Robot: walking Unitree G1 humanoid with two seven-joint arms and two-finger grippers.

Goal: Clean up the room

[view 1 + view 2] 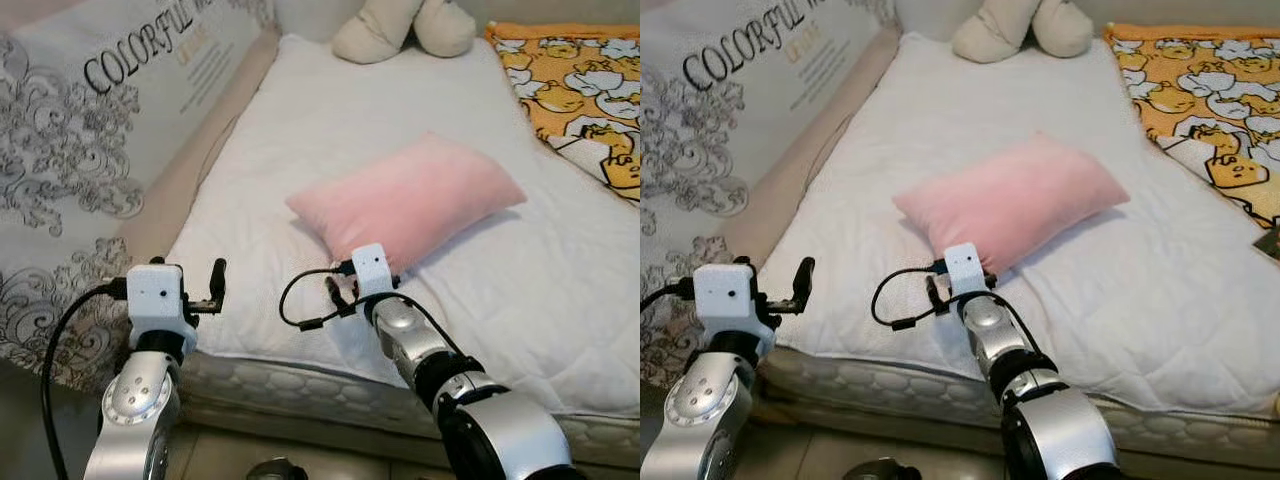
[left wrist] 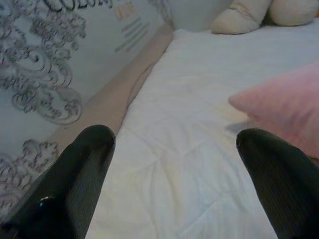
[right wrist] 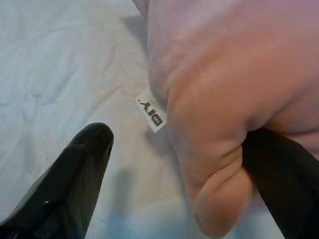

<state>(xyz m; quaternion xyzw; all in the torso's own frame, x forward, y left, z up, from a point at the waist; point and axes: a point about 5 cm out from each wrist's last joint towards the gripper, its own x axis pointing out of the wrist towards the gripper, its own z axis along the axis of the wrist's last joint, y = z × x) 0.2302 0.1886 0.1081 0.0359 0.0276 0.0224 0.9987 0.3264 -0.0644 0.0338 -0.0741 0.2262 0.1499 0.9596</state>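
A pink pillow (image 1: 410,200) lies on the white mattress (image 1: 330,120) of a bed, near the middle of its width and toward the front edge, set at a slant with one corner pointing at the front-left of the bed; the right hand (image 3: 174,164) has reached over the front edge to that near corner; in the right wrist view its two black fingers (image 3: 75,169) stand apart with the pillow's bunched corner between them, one finger pressed into the pink fabric and the other held clear above the sheet, so the hand is released rather than clenched on the pillow; a small white tag (image 3: 150,112) sticks out of the pillow's seam just beside the corner.

The left hand (image 2: 174,174) hovers over the front-left corner of the mattress, its fingers spread wide and grasping nothing; in the left wrist view the pillow (image 2: 284,107) lies well off to one side of it.

At the far edge of the bed sits a cream stuffed toy (image 1: 400,25); along the right edge lies a yellow blanket with a cartoon egg print (image 1: 580,80); along the left edge runs a padded panel (image 1: 110,110) with grey scrollwork and the word "COLORFUL".
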